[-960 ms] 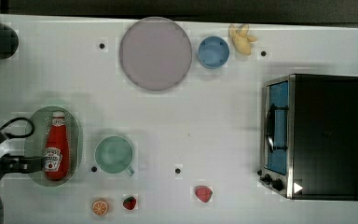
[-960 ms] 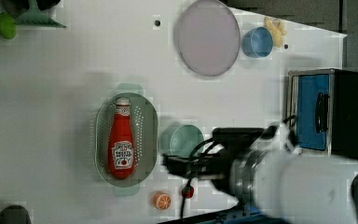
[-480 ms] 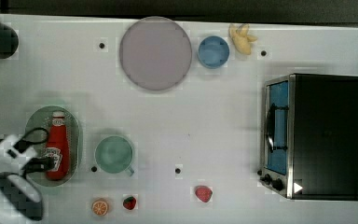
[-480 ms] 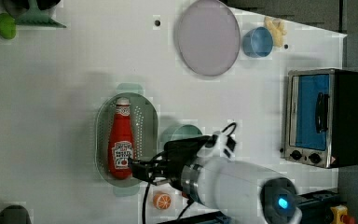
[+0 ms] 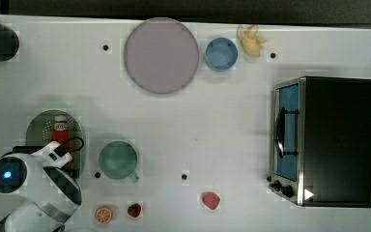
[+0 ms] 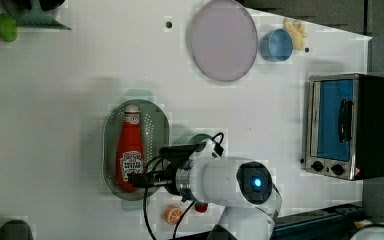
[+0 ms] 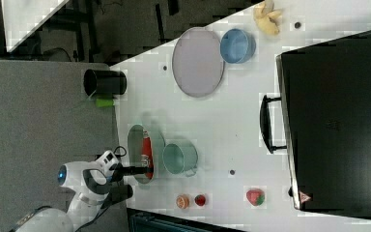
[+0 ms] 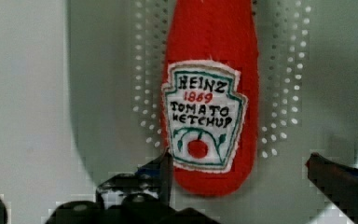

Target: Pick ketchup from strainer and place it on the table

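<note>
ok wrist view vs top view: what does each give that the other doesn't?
Wrist view: the ketchup label's lettering, the strainer holes, and the open gripper fingers flanking the bottle's base. Top view: the mug, plate, blue bowl, toaster oven and fruit on the table. Both: ketchup lying in the strainer.

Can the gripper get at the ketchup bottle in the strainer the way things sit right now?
Probably yes. The ketchup bottle lies uncovered in the strainer, and the open gripper is right at its bottom end, one finger on each side. Nothing sits between them.
</note>
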Controlling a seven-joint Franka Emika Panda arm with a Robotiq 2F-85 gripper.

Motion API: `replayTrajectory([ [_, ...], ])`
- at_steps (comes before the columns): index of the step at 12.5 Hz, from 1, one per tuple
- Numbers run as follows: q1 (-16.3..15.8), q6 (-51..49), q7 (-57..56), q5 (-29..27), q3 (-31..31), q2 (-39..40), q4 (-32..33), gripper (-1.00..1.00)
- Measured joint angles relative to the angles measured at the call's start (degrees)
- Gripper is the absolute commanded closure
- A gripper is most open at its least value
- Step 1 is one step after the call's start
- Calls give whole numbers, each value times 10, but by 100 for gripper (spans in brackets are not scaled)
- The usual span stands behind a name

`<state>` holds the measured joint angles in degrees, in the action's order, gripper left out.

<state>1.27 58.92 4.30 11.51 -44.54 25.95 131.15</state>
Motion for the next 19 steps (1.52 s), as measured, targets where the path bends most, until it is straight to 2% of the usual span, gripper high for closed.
replayTrajectory([
  [3,-13,42,38,50,21,41,-1,-100],
  [6,-21,47,67,89,35,49,-6,-100],
  [7,-25,49,77,92,41,51,-11,-91],
  [10,-56,63,83,94,70,69,-30,-23],
  [13,-65,64,89,96,75,76,-41,-22],
  [16,-61,48,89,91,69,49,-26,-22],
  [17,-60,30,91,83,65,30,-20,-22],
  [19,-54,-20,94,28,53,-18,-20,-22],
])
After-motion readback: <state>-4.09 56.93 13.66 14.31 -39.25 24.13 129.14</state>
